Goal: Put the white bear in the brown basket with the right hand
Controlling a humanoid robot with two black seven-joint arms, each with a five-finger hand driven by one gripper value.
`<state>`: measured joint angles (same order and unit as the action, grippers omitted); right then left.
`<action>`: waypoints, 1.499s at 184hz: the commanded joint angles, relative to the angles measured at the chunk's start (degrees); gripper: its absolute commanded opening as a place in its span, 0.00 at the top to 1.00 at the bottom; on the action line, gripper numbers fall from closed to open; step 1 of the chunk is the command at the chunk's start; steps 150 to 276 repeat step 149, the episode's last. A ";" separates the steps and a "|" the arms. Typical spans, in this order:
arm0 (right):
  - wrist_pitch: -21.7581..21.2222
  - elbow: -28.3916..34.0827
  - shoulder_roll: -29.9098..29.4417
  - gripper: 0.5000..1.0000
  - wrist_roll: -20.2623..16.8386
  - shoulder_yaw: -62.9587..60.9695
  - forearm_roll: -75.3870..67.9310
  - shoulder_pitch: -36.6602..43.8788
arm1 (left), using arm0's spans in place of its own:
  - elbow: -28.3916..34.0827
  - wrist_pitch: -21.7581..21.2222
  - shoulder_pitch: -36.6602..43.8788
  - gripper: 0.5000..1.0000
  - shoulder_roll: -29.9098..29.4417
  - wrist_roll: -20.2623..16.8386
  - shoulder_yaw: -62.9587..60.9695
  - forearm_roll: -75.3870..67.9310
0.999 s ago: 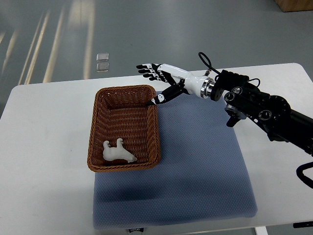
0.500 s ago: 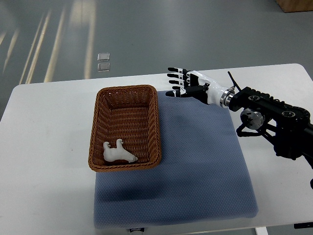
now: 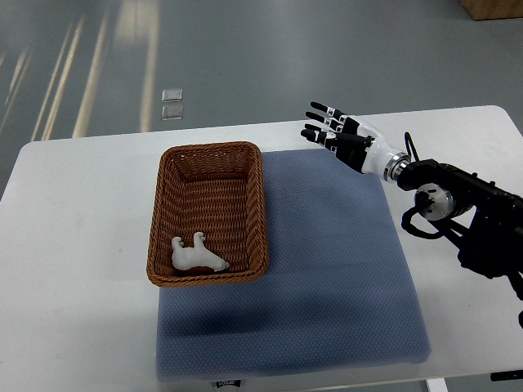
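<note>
Lying along the near edge of the white tabletop (image 3: 73, 245) is a blue-grey mat (image 3: 327, 278), whose front border carries a small dark tag (image 3: 228, 382) with print too small to read. The mat spreads from that edge back toward the far side, and its left part runs under the brown basket (image 3: 159, 220), a rectangular woven basket with its long side pointing away from the camera. Inside the basket, in the near left corner, the white bear (image 3: 196, 255) rests on the woven floor on its side, close to the near wall and touching nothing but the basket. The rest of the basket floor is bare weave.

To the right, the dark arm (image 3: 474, 220) comes in from the picture's right edge, its black joints and a loop of cable sitting above the right border of the mat. It ends in a white wrist and the right robot hand (image 3: 335, 131), which hovers over the far right corner of the mat, well apart from the basket and the bear. Its fingers (image 3: 317, 120) are spread wide and straight, pointing toward the far left, and they hold nothing.

Beyond the tabletop lies a grey floor with pale streaks of light, and on it two small clear square pieces (image 3: 171, 103) sit one behind the other
</note>
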<state>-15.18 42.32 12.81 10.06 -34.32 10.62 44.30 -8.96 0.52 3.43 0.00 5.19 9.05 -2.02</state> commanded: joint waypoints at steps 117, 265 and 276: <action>-2.75 0.39 1.70 0.14 0.58 -1.10 -0.07 -2.64 | 0.00 0.00 0.00 0.00 0.00 0.00 0.00 0.00; -2.66 0.39 1.70 0.14 0.58 -2.06 -0.07 -2.73 | 0.00 0.00 0.00 0.00 0.00 0.00 0.00 0.00; -2.66 0.39 1.70 0.14 0.58 -2.06 -0.07 -2.73 | 0.00 0.00 0.00 0.00 0.00 0.00 0.00 0.00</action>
